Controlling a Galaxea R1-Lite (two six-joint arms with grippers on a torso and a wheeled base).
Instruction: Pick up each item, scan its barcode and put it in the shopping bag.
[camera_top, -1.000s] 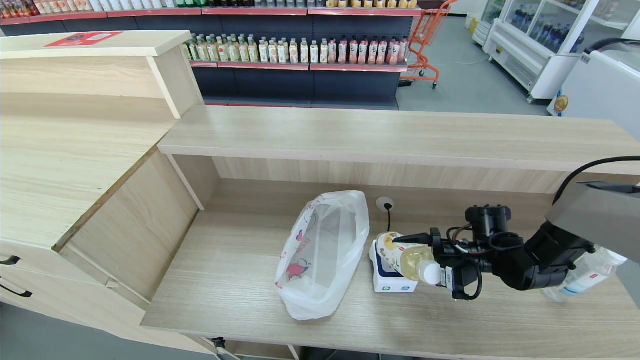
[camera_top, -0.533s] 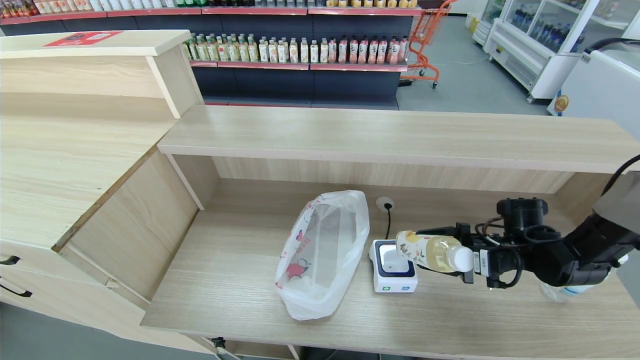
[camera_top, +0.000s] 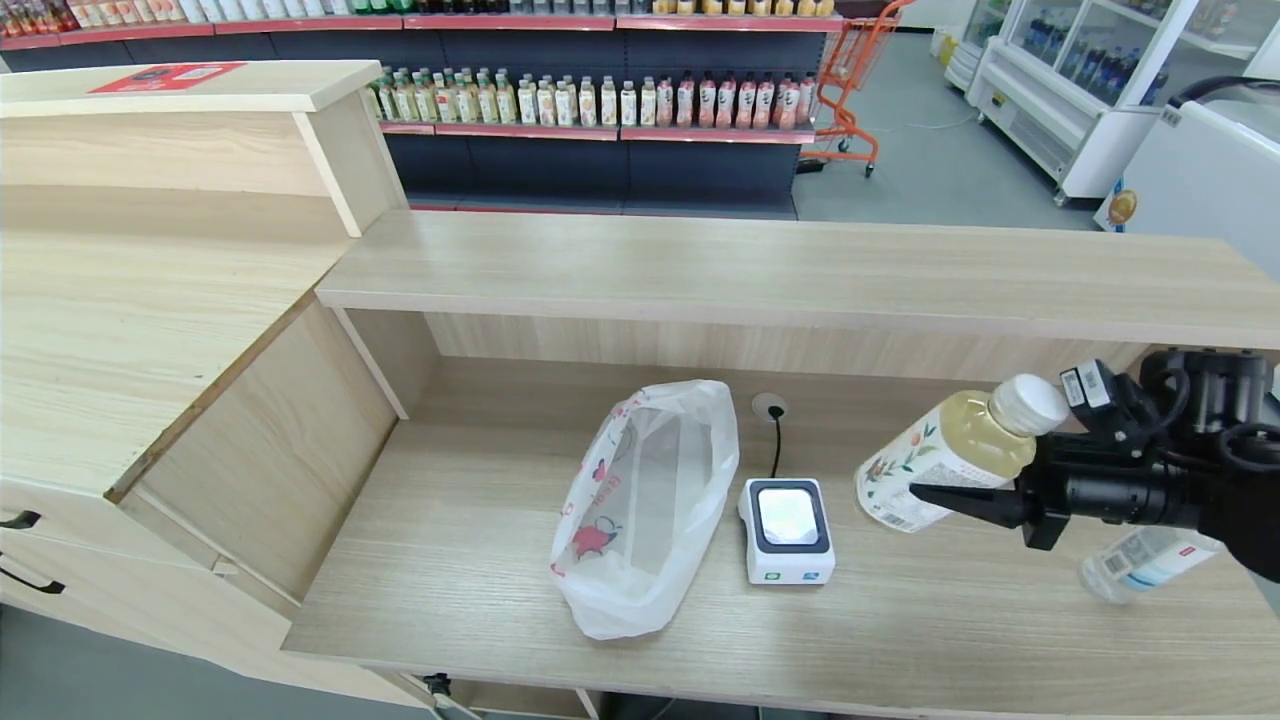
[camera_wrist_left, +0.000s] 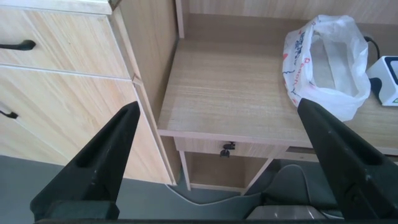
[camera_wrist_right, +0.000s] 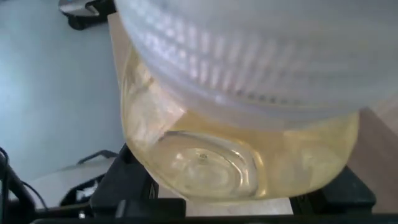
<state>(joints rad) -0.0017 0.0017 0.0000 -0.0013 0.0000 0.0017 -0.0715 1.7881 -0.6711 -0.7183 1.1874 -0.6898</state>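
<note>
Scanning is looking like the step in hand: the right tool is clamping the tea bottle and holding it tilted, white cap uppermost, in the air to the right of the scanner and apart from it. The next move is probably calling for bringing the barcode patch near the bottle's base over the scanner window, then carrying it on to the shopping bag, which is lying slack on the worktop just left of the scanner. The bottle is showing pale yellow liquid and a flowered label. The left tool is hanging wide apart, holding nothing.
</note>
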